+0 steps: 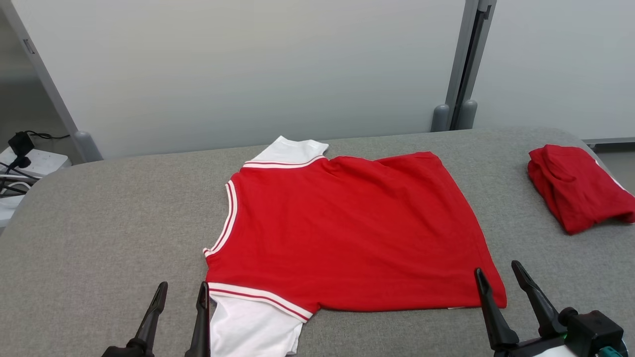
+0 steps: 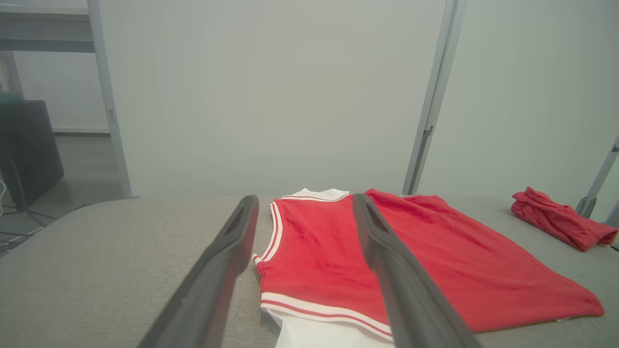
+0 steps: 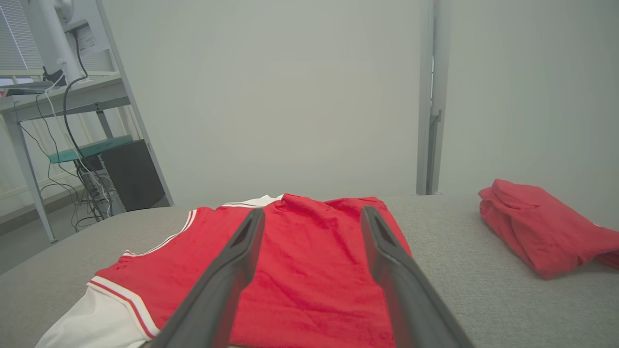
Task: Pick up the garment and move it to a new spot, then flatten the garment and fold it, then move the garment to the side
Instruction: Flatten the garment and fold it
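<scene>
The garment (image 1: 347, 233) is a red shirt with white sleeves and red-and-white striped trim, spread flat on the grey padded table (image 1: 99, 223), neck to the left. It also lies ahead in the left wrist view (image 2: 411, 261) and in the right wrist view (image 3: 309, 270). My left gripper (image 1: 182, 290) stands open near the table's front edge, beside the near white sleeve (image 1: 248, 327). My right gripper (image 1: 497, 270) is open too, at the shirt's near hem corner, one finger over the cloth. Nothing is between either pair of fingers.
A second red garment (image 1: 575, 186), folded, lies at the table's right end, also in the wrist views (image 2: 561, 220) (image 3: 541, 224). A pale partition wall (image 1: 248, 64) stands behind the table. A power strip with cables (image 1: 25, 158) sits beyond the left edge.
</scene>
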`<state>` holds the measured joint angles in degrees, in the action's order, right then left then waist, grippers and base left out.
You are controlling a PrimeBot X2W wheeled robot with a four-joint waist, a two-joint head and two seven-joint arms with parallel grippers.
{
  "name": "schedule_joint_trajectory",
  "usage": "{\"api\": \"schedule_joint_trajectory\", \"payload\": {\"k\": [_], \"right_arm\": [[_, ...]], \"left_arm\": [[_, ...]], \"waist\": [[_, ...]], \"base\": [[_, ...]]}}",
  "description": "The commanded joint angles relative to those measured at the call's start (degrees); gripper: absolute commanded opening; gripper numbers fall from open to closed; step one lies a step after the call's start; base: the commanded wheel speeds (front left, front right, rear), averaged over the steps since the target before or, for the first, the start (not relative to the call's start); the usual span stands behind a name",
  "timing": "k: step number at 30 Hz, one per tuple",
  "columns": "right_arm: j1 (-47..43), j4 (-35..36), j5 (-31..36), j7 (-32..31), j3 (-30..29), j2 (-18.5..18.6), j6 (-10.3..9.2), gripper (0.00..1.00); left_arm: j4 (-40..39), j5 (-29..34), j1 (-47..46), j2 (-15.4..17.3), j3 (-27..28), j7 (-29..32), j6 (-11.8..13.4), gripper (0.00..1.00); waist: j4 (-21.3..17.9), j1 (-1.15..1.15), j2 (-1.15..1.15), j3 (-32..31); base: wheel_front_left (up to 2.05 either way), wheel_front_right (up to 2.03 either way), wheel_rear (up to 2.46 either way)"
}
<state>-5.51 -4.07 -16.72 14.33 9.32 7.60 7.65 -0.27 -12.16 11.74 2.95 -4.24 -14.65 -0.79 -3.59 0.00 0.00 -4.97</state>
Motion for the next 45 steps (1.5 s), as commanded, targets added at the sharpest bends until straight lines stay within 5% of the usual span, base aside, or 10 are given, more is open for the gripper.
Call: {"api": "schedule_joint_trajectory", "payload": {"k": [1, 21, 30, 45], "right_arm": [[0.86, 1.42, 0.14, 0.67, 1.08, 1.01, -0.16, 1.0], [0.71, 1.51, -0.41, 0.67, 0.81, 1.05, -0.16, 1.0], [1.15, 1.1, -0.8, 0.67, 1.64, 1.4, -0.16, 1.0], [1.61, 1.16, -1.29, 0.67, 2.43, 3.01, -0.16, 1.0]], "left_arm": [[-1.26, 0.02, -1.86, -0.06, 1.55, -0.35, -0.03, 1.0], [-0.04, -1.24, -2.04, -0.07, 0.94, -0.35, -0.28, 1.0], [17.27, -8.38, -5.0, -0.07, -3.0, -0.15, -0.85, 1.0], [35.88, -8.69, -12.27, -0.06, -5.53, 1.1, 2.2, 1.0]], "waist": [[0.08, 0.0, 0.0, 0.04], [0.8, 0.0, 0.0, 0.8], [0.97, 0.0, 0.0, 2.13], [-0.05, 0.0, 0.0, 4.08]], "base": [[0.0, 0.0, 0.0], [0.0, 0.0, 0.0], [0.0, 0.0, 0.0], [0.0, 0.0, 0.0]]}}
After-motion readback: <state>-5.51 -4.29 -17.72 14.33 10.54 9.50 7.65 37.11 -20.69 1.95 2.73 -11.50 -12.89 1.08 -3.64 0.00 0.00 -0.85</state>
